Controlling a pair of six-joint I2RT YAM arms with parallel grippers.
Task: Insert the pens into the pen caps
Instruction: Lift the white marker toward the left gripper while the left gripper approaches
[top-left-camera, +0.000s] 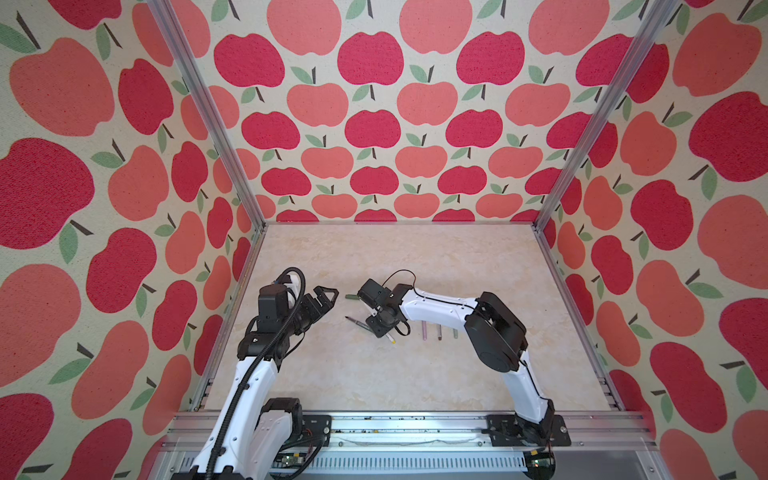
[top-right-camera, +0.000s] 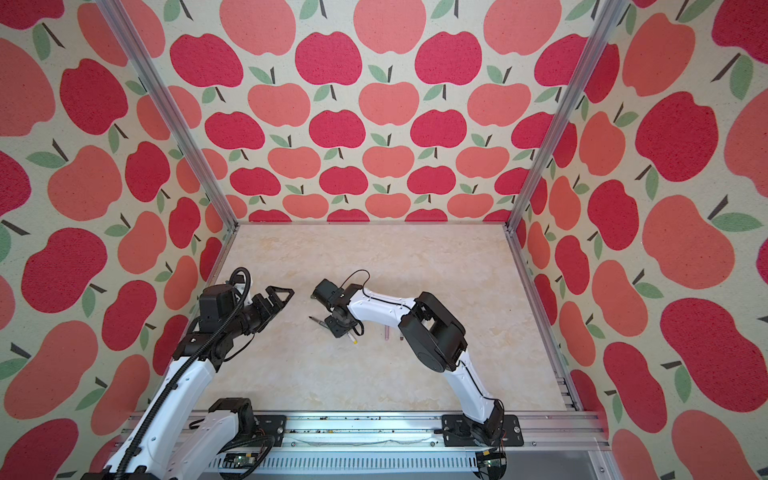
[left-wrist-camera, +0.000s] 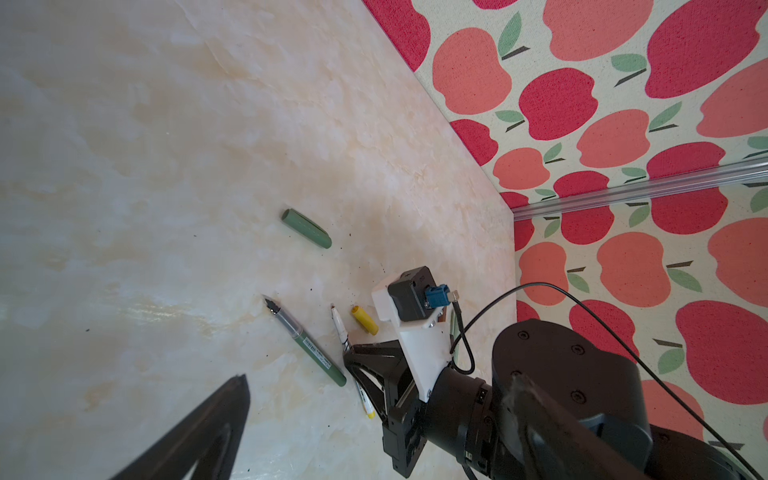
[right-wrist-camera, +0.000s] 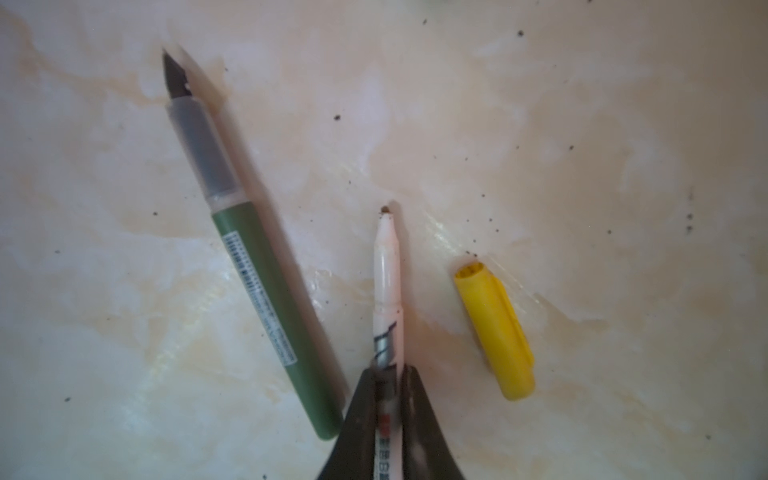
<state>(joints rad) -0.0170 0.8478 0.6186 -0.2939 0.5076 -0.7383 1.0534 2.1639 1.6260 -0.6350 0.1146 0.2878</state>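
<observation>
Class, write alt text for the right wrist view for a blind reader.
The right gripper is shut on the white pen on the table. An uncapped dark green pen lies on one side, a yellow cap on the other.

On the desk (top-left-camera: 374, 257), the central pen (right-wrist-camera: 387, 282) lies between a neighbouring pen (top-left-camera: 356, 323) at 9 o'clock and a short cap (right-wrist-camera: 494, 332) just beside it. A second cap (top-left-camera: 351, 296) lies at 11 o'clock. Three pens (top-left-camera: 439, 331) lie side by side at 3 o'clock.
</observation>
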